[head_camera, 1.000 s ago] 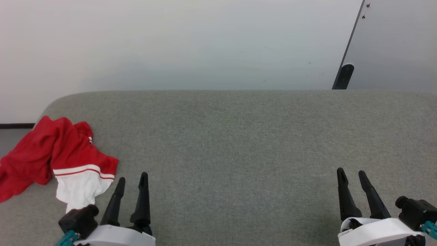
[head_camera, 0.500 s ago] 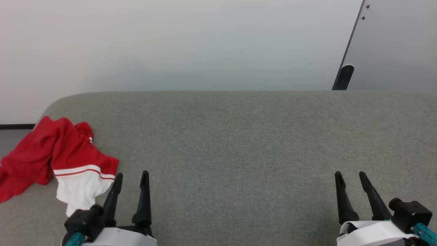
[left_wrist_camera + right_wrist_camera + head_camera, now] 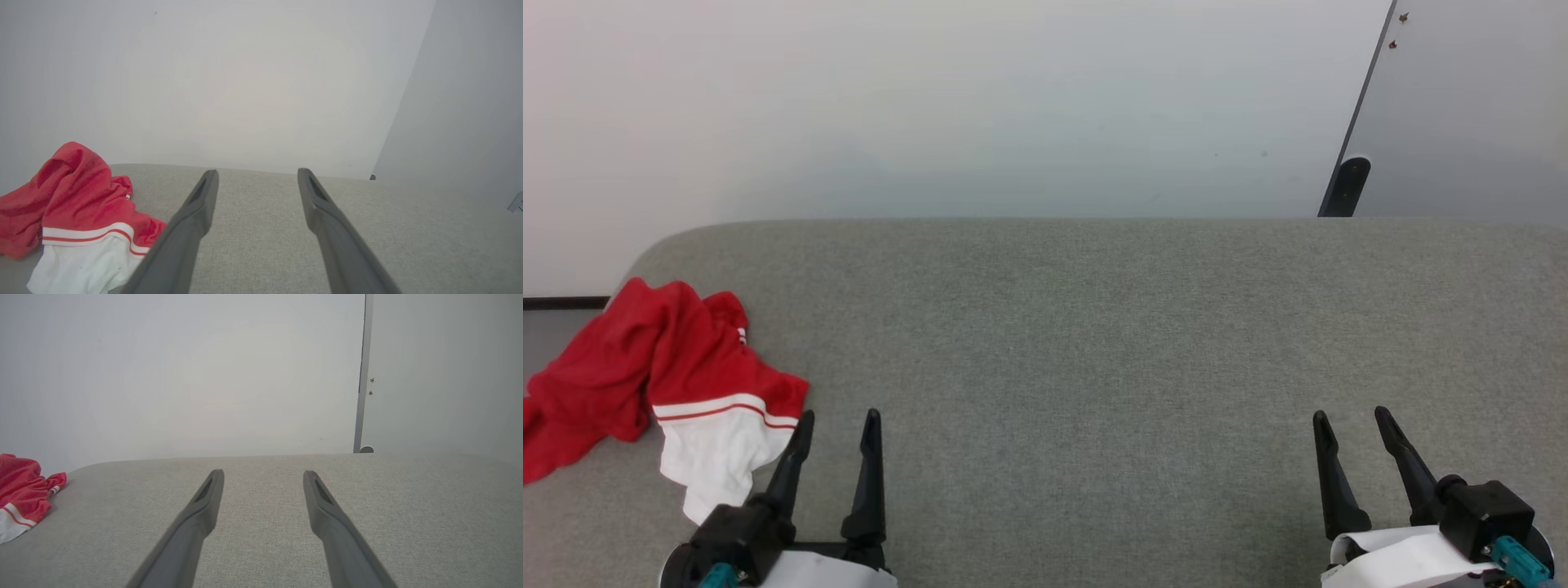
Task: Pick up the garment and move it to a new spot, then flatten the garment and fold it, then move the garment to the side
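- My left pincer and right pincer stand spread, empty.
- The red shirt sits crumpled at the surface's left edge; I fear a shallow pinch drags it off.

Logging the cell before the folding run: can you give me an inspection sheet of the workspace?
Surface: grey fabric-covered cushion, bare across the middle and right.
Job's things: garment, red with a white sleeve, crumpled at the left end, not flattened or folded.
Clutter: nothing seen.
Tools: left tool open, empty, beside the white sleeve; right tool open, empty, over bare cushion.
Cables: teal connector at the right wrist; no loose cable seen.
Surroundings: pale wall; grey panel with a dark edge at right.
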You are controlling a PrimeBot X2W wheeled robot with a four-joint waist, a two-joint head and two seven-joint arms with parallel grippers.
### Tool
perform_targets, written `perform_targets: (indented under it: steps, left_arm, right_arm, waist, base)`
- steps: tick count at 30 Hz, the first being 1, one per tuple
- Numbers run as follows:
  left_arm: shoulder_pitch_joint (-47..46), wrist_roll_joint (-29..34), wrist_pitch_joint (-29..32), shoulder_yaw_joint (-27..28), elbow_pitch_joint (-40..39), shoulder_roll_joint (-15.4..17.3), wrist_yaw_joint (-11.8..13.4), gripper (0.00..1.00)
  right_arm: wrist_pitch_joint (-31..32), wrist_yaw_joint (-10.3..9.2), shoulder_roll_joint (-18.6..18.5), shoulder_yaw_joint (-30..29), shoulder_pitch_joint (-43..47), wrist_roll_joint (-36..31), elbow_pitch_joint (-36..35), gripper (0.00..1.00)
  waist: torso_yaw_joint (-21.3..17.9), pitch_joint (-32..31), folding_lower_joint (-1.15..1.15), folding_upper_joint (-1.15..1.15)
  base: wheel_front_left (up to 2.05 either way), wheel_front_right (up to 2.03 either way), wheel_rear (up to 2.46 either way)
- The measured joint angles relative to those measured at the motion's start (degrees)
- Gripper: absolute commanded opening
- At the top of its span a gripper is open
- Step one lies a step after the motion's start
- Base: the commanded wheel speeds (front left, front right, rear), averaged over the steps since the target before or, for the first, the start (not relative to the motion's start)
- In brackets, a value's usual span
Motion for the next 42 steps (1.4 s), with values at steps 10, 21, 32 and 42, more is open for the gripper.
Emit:
perform_targets:
  steps: [10,21,32,42]
  left_arm:
    - [0.01,1.99,-0.97,0.42,1.01,-0.22,-0.41,1.00]
    - [-0.21,0.69,-0.97,4.37,3.69,-0.30,1.08,1.00]
    - [2.20,1.41,-0.98,7.75,3.61,-0.14,2.02,1.00]
    - [1.81,-0.29,-0.88,8.21,5.05,0.16,1.29,1.00]
  right_arm:
    - [-0.82,0.00,-0.03,0.57,0.47,-4.24,-0.04,1.00]
    - [-0.82,0.00,-0.07,4.07,1.14,-4.56,0.74,1.00]
    - [-0.94,0.00,-0.05,9.55,0.88,-2.57,2.04,1.00]
    - [-0.96,0.00,-0.04,10.61,0.56,-2.07,2.67,1.00]
  waist:
    - [1.76,-0.53,0.00,0.00]
    - [7.83,-1.91,0.00,0.00]
    - [16.89,-3.76,0.00,0.00]
    - [22.50,-4.89,0.00,0.00]
  base:
    - [0.00,0.00,0.00]
    - [0.00,0.00,0.00]
    - [0.00,0.00,0.00]
    - [0.00,0.00,0.00]
